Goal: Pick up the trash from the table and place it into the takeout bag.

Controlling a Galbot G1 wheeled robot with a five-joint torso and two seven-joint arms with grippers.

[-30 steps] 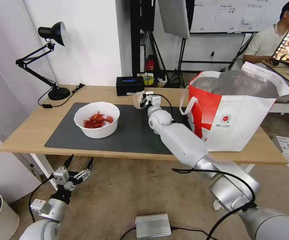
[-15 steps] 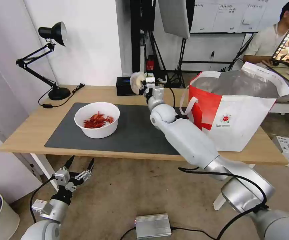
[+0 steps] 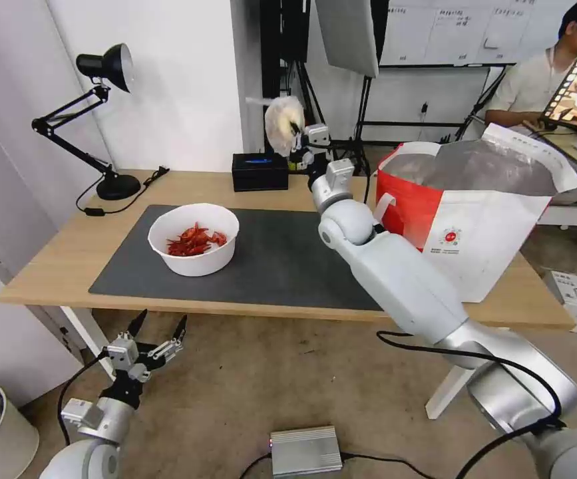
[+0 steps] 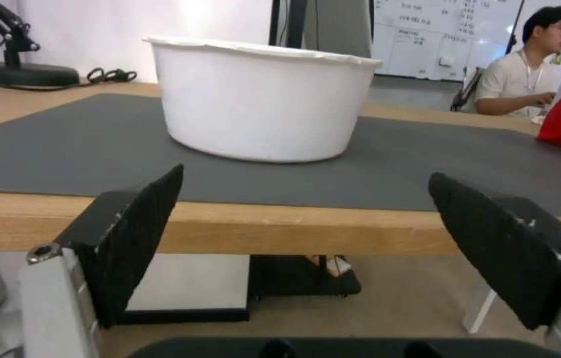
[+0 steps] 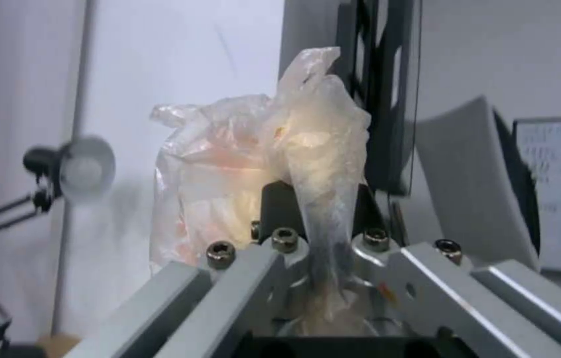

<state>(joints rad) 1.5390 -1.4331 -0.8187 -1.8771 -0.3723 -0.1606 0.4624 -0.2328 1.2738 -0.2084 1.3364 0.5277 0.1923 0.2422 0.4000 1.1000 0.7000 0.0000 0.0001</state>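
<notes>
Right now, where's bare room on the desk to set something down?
Free: dark mat between white bowl and takeout bag; bare wood between lamp base and bowl. Crowded: back edge by black tissue box, under the right gripper.

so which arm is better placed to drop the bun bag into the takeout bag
Right. The right gripper is shut on the clear bag with pale bun, lifted near the takeout bag. The left gripper is open in front of the table edge.

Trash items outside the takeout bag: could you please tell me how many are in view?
2. The white bowl of red shells sits on the mat; the clear bag with pale bun is held aloft by the right gripper. Others may lie hidden inside the takeout bag.
</notes>
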